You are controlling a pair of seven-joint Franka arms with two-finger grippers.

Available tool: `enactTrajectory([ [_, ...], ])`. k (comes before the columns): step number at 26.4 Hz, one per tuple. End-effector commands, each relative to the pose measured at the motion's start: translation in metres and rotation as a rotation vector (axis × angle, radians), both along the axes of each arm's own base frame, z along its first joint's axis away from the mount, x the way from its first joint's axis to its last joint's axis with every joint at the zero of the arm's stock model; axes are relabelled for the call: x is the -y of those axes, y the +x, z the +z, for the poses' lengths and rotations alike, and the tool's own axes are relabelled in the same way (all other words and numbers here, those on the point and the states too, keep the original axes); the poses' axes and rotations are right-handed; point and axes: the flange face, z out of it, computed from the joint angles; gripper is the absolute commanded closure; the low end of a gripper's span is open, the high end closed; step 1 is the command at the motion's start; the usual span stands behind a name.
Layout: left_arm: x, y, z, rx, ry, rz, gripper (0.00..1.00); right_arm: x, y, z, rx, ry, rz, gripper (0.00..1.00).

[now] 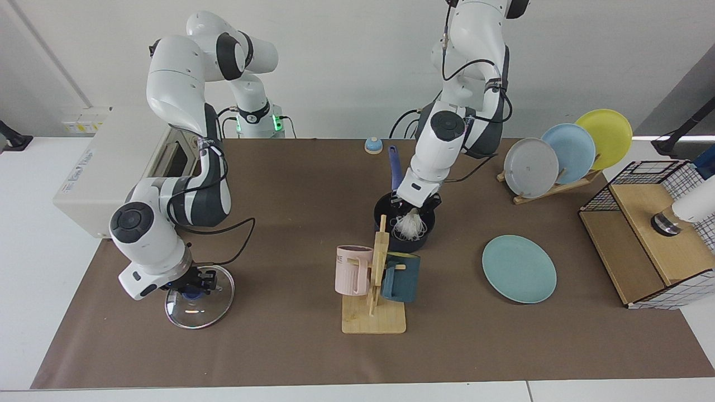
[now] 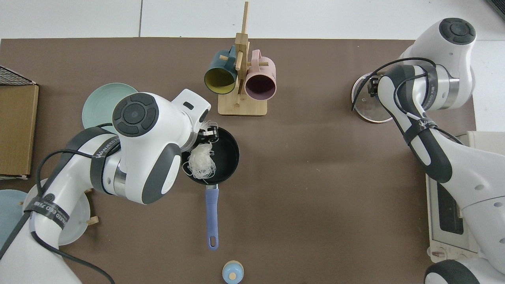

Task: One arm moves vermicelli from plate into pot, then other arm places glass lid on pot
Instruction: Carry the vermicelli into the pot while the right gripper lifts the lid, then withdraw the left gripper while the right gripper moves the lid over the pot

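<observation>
Left claw [image 1: 412, 204] pinching the vermicelli [image 1: 410, 225] and hanging it inside the pot [image 2: 228, 157], teal plate [image 1: 519, 268] lying bare on the tabletop [image 1: 290, 357] nearby, right claw [image 1: 194, 281] pinching the knob of the glass lid [image 1: 192, 307].

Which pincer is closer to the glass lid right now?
Right. The right pincer sits at the knob of the glass lid; the left pincer is across the table, over the pot.
</observation>
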Motion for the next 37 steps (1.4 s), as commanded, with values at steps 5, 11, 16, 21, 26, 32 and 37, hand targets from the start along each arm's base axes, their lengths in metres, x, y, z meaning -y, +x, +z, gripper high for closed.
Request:
enactTrajectory([
  [5,0.005,-0.01,-0.013,0.001,-0.008,0.011,0.0,-0.01,-0.019,0.075,0.021,0.011,0.045,1.0],
  [11,-0.004,-0.005,0.01,0.017,-0.006,0.003,0.0,-0.028,-0.045,0.13,-0.005,0.013,0.064,1.0],
  [16,-0.015,-0.003,0.034,0.007,0.001,0.02,0.0,-0.042,-0.076,0.167,-0.016,0.009,0.08,1.0],
  [21,-0.025,0.01,0.058,0.026,-0.012,0.05,0.0,-0.078,-0.102,0.197,-0.032,0.067,0.079,1.0],
  [26,-0.051,0.03,0.119,0.053,-0.024,0.09,0.0,-0.164,-0.129,0.217,-0.059,0.035,-0.031,1.0],
  [32,-0.108,0.046,0.177,0.082,-0.014,0.129,0.0,-0.302,-0.169,0.242,-0.003,0.056,-0.048,1.0],
  [37,-0.156,0.042,0.19,0.076,0.03,-0.016,0.0,-0.373,-0.2,0.235,0.0,0.045,-0.067,1.0],
])
